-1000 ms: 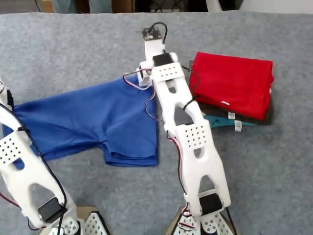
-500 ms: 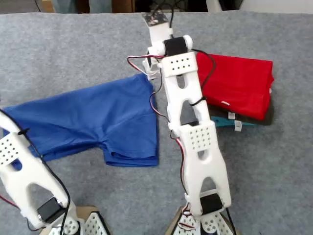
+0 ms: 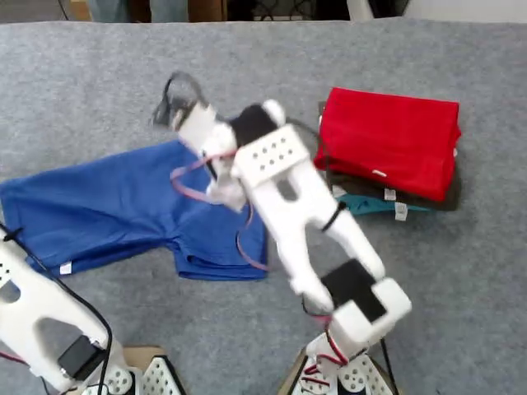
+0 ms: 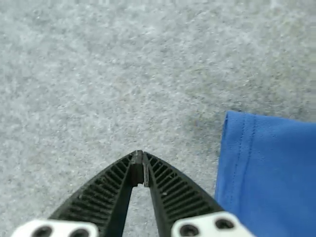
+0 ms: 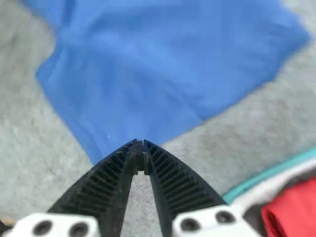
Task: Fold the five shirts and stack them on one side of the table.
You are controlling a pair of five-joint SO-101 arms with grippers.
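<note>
A blue shirt [image 3: 140, 206] lies spread flat on the grey tabletop [image 3: 99, 82]. It runs from the left edge of the high view to the centre, with a short flap hanging toward the lower centre and a small white tag near its lower left hem.

In the right half of the frame is a stack of folded shirts. A red shirt [image 3: 391, 148] is on top, a dark shirt [image 3: 451, 193] shows beneath it along the right and lower edges, and a teal shirt [image 3: 370, 204] peeks out at the stack's lower left. The stack sits near the blue shirt's right end but apart from it.

The right arm [image 3: 284, 193] rises from the bottom centre-right and slants to the upper left, its wrist over the blue shirt's upper right part. In the right wrist view, the right jaws are closed tip to tip with nothing between them. They hang over the blue shirt's edge where it meets bare tabletop, and slivers of teal and red cloth show off to one side.

The left arm [image 3: 37, 317] stands in the lower left corner of the high view. In the left wrist view, the left jaws are also pressed together and grip nothing. They are above bare grey tabletop, just beside a hemmed corner of the blue shirt and not touching it.
</note>
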